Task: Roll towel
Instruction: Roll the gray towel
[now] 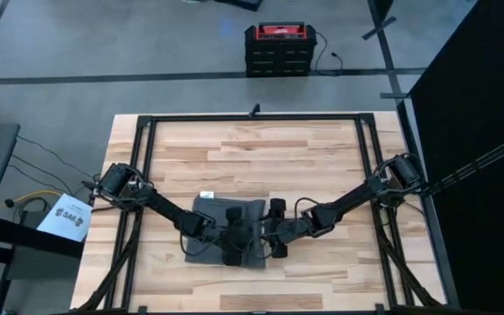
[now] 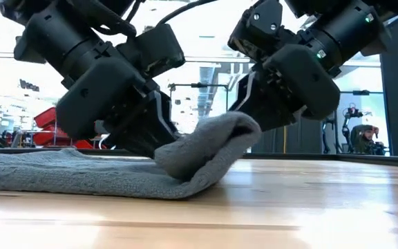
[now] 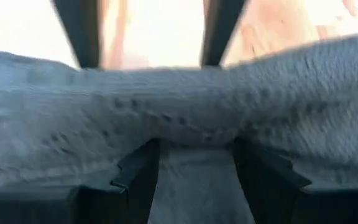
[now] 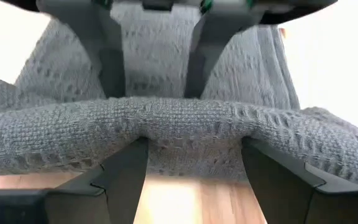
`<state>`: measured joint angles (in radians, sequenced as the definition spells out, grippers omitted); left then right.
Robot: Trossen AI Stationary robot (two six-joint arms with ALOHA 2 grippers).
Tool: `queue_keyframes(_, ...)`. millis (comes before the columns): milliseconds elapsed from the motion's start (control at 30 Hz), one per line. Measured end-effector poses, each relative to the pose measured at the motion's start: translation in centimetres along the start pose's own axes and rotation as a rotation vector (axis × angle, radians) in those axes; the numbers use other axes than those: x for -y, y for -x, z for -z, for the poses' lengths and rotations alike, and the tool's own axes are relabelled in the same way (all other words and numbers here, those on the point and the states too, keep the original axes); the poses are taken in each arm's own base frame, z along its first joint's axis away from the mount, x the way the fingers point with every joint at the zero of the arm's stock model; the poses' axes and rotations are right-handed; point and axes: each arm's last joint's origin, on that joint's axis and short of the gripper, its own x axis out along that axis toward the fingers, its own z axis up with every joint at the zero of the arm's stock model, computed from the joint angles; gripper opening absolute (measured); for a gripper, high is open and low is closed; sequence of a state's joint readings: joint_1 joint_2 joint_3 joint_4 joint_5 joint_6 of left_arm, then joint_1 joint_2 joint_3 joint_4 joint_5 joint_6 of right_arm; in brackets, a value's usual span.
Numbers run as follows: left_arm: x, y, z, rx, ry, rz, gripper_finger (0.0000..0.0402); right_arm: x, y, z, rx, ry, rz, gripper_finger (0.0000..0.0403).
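Wooden table [image 1: 322, 157] carries the dark grey towel [image 1: 213, 214] near its front edge, between both arms. Left gripper [image 1: 232, 248] and right gripper [image 1: 277, 229] each hold open fingers against the towel's raised fold [image 2: 213, 142]. Risk: uneven pull skews the roll or the cloth slips out.

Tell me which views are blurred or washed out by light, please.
Left wrist view: the towel is soft and smeared, the table behind it overexposed. Right wrist view: towel weave sharp, corners blown white. Low view: bright windows behind, both arms dark against them. High view: evenly lit, no glare.
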<state>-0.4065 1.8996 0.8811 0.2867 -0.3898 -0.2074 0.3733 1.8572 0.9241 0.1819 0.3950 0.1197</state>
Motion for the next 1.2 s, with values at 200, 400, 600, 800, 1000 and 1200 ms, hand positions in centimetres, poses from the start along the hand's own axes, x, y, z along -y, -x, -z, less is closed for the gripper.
queue_keyframes(200, -0.9, -0.3, -0.2, 0.014, -0.001, -0.017, 0.0191, -0.1, 0.1, 0.5, -0.042, -0.014, 0.002, 0.0249)
queue_keyframes(400, -1.3, -1.7, 0.5, 0.013, 0.005, -0.015, 0.0191, -0.6, 0.5, 1.1, -0.100, -0.003, -0.001, 0.0249)
queue_keyframes(600, -1.3, -4.3, 0.8, 0.027, 0.030, 0.006, 0.0191, -0.7, 3.2, 0.8, -0.134, -0.017, -0.012, 0.0249)
queue_keyframes(800, -1.7, -5.0, 0.6, 0.027, 0.014, 0.022, 0.0191, -0.5, 7.9, 3.0, -0.285, -0.063, 0.006, 0.0249)
queue_keyframes(1000, -2.7, -5.4, 0.2, 0.061, 0.026, 0.032, 0.0191, -0.2, 9.0, 8.1, -0.300, -0.168, 0.002, 0.0249)
queue_keyframes(1200, -3.6, -6.5, -0.5, 0.077, 0.046, 0.020, 0.0191, -0.1, 7.0, 10.1, -0.170, -0.203, -0.043, 0.0249)
